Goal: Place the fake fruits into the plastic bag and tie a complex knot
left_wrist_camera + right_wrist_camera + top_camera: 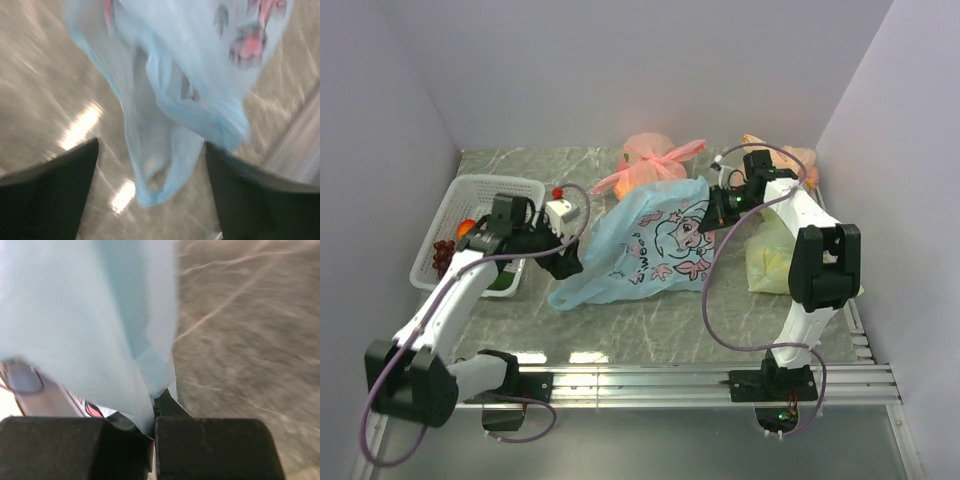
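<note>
The light blue plastic bag (650,245) with its pink-and-dark print lies spread on the table's middle. My right gripper (712,215) is at the bag's right edge, shut on a fold of the blue film (150,410). My left gripper (565,262) stands open at the bag's lower left corner. A loose blue loop of the bag (155,165) hangs between its dark fingers (50,190) without touching them. Fake fruits lie in the white basket (470,190) at the left: an orange one (466,228), dark grapes (442,255) and a green one (500,280). A knot is out of view.
A tied pink-orange bag (650,160) sits behind the blue bag, and another (790,155) is at the back right. A yellow-green bag (770,255) lies beside my right arm. White walls close in the left, back and right sides.
</note>
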Robot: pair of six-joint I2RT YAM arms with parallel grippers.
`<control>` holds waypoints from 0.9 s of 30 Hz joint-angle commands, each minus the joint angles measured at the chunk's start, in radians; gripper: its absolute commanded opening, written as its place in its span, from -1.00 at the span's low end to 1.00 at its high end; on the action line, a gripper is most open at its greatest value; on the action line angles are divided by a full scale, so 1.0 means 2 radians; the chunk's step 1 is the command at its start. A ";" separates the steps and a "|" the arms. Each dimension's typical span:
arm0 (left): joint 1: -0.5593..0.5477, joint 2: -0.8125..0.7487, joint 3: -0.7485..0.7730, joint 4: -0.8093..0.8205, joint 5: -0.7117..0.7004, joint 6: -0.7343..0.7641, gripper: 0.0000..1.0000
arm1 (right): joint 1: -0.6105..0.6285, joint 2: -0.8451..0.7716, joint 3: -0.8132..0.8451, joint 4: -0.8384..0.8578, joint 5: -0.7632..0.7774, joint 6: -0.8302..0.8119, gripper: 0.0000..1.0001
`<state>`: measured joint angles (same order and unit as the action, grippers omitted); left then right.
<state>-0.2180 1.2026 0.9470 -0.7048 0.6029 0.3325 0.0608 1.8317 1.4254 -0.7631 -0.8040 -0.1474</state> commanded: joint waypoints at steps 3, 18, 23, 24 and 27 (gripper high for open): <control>-0.002 -0.093 0.014 0.148 0.003 0.056 0.99 | 0.019 0.009 0.039 -0.059 0.007 -0.052 -1.00; -0.080 -0.028 0.016 0.090 0.005 0.456 0.61 | 0.037 0.051 0.105 -0.147 -0.005 -0.094 -1.00; -0.115 0.022 -0.012 0.136 -0.034 0.470 0.67 | 0.049 0.044 0.097 -0.143 -0.012 -0.095 -1.00; -0.117 0.030 -0.017 0.153 -0.036 0.473 0.76 | 0.050 0.044 0.097 -0.144 -0.013 -0.095 -1.00; -0.130 0.051 -0.042 0.193 -0.060 0.485 0.81 | 0.052 0.044 0.102 -0.153 -0.018 -0.101 -1.00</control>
<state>-0.4591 1.2858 0.8982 -0.4320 0.5308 1.2392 0.1585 1.9659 1.6135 -1.0370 -0.8093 -0.3214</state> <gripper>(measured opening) 0.897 0.007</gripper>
